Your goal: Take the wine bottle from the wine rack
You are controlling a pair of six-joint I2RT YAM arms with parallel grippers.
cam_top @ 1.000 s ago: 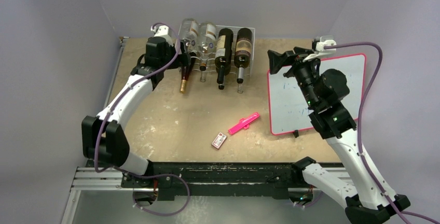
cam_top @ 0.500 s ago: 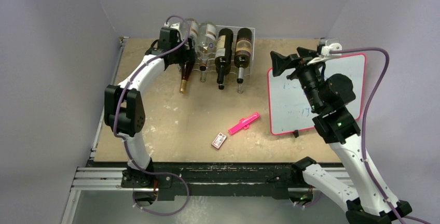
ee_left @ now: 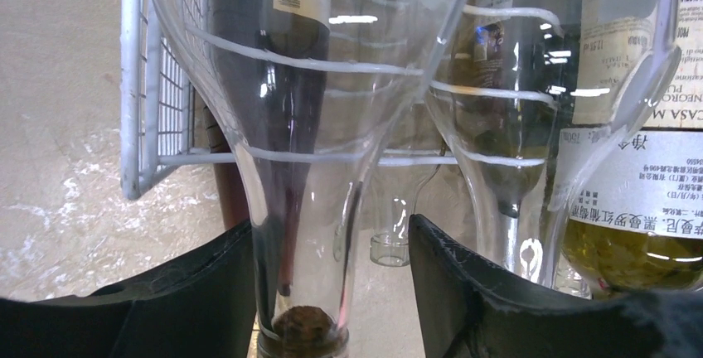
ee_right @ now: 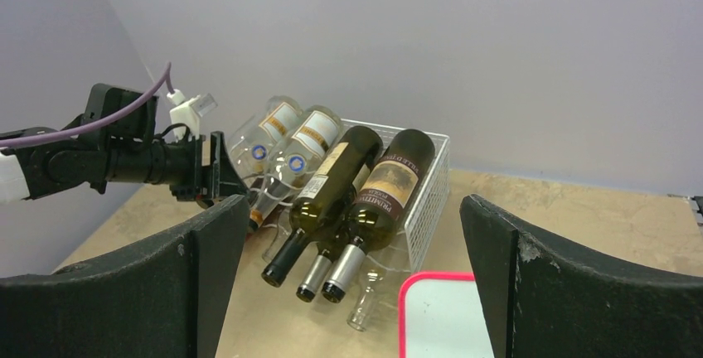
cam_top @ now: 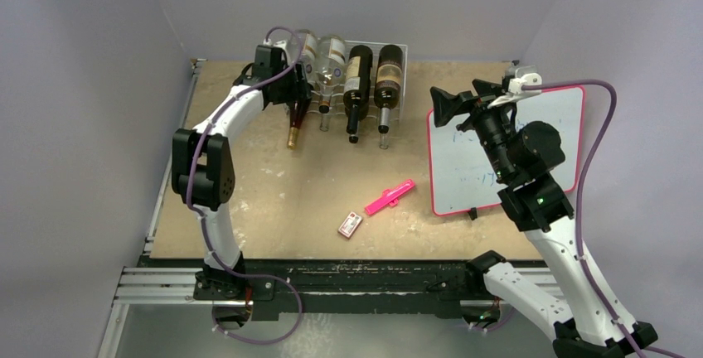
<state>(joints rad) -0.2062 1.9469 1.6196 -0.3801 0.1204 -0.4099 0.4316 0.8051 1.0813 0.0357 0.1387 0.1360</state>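
The white wire wine rack [cam_top: 398, 50] stands at the table's back with several bottles lying in it, necks toward me. My left gripper [cam_top: 297, 94] is at its left end. In the left wrist view the jaws straddle the neck of a clear corked wine bottle [ee_left: 307, 200]. The left finger [ee_left: 191, 292] touches the glass, and the right finger [ee_left: 472, 292] stands a gap away. My right gripper [cam_top: 456, 101] hovers open over the whiteboard, holding nothing. Its view looks at the rack [ee_right: 431, 184] and my left gripper [ee_right: 217, 177].
Two dark bottles [cam_top: 373, 76] fill the rack's right half, and a red-necked bottle [cam_top: 293, 130] lies below the left gripper. A pink-framed whiteboard [cam_top: 530, 159] lies at the right. A pink tool [cam_top: 390, 196] and a small card box [cam_top: 350, 224] lie mid-table.
My left arm came down at the rack's left end and its jaws narrowed around the clear bottle's neck. The right arm shifted only slightly.
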